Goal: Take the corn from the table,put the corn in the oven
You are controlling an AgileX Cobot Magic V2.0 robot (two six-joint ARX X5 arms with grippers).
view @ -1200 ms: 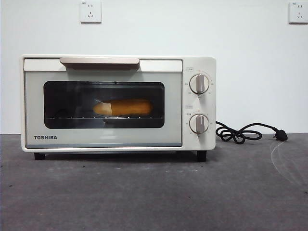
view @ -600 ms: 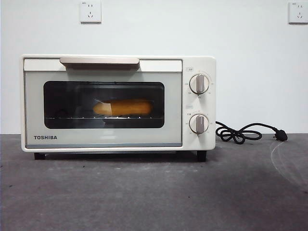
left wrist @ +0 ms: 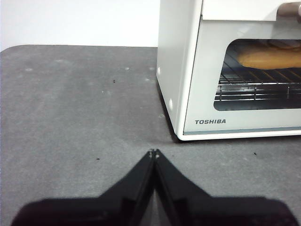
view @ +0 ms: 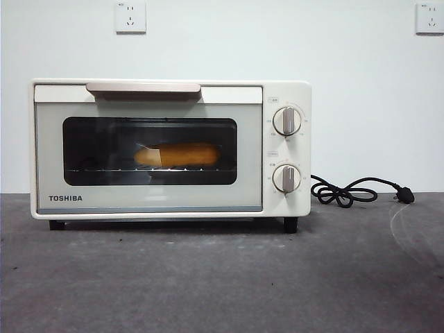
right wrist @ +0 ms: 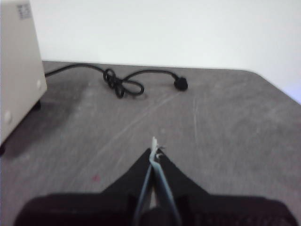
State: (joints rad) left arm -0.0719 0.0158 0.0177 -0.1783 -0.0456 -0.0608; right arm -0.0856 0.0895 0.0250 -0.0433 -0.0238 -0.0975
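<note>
The corn lies on the wire rack inside the cream-white oven, seen through its dark glass window; the oven door is closed. The left wrist view also shows the corn behind the glass. My left gripper is shut and empty, low over the table in front of the oven's left corner. Off the oven's other side, my right gripper is shut and empty above the table. Neither arm shows in the front view.
A black power cord with its plug lies coiled on the table to the right of the oven; the right wrist view shows the cord beyond that gripper. Two wall sockets sit high on the white wall.
</note>
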